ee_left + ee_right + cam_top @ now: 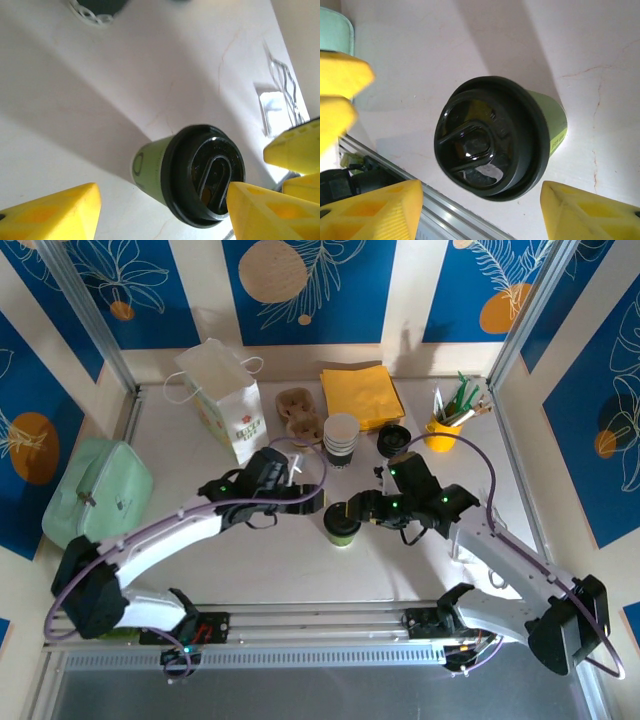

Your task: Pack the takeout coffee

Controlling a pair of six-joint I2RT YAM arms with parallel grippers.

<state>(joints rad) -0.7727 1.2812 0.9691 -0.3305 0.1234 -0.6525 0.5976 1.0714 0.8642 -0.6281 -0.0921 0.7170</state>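
Currently green paper cup with black plastic lid (341, 523) stands upright between left hand (314, 503) and right hand (365, 511), both parted, neither clamping.

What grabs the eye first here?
A green coffee cup with a black lid stands in the middle of the table, the left pincer and right pincer open on either side of it. Behind it, a white paper bag stands back left and yellow napkins lie back centre.
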